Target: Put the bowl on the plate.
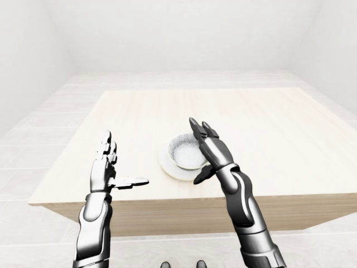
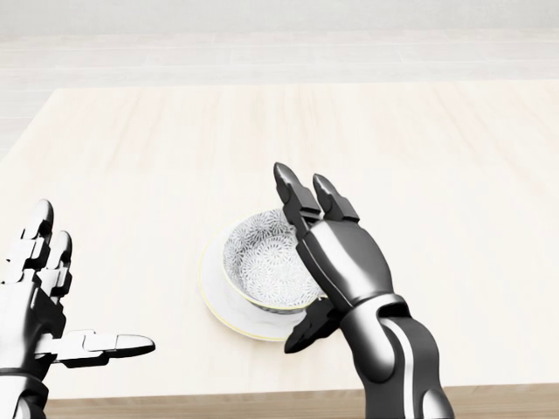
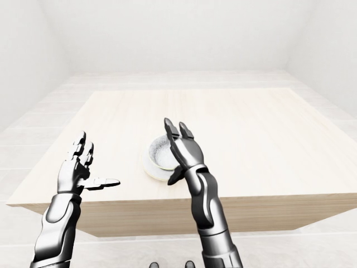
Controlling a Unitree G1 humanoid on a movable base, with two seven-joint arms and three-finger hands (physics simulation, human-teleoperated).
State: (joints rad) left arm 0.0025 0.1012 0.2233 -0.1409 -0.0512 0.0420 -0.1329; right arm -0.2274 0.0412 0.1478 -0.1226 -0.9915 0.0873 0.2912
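A patterned white bowl [image 2: 262, 260] rests on a pale round plate [image 2: 218, 301] near the lower edge of the wooden table [image 2: 419, 148] in the head view. My right hand [image 2: 310, 262] stands open just right of the bowl, fingers [image 2: 293, 196] straight and pointing up, thumb below the plate's rim; it hides the bowl's right side. My left hand [image 2: 52, 297] hovers open at the lower left, well apart from the bowl, with its thumb stretched out to the right.
The table's lower edge [image 1: 184, 200] runs just below the plate in the left-eye view. Pale tiled floor [image 1: 33, 134] and white walls surround the table. My feet [image 1: 181, 264] show at the bottom.
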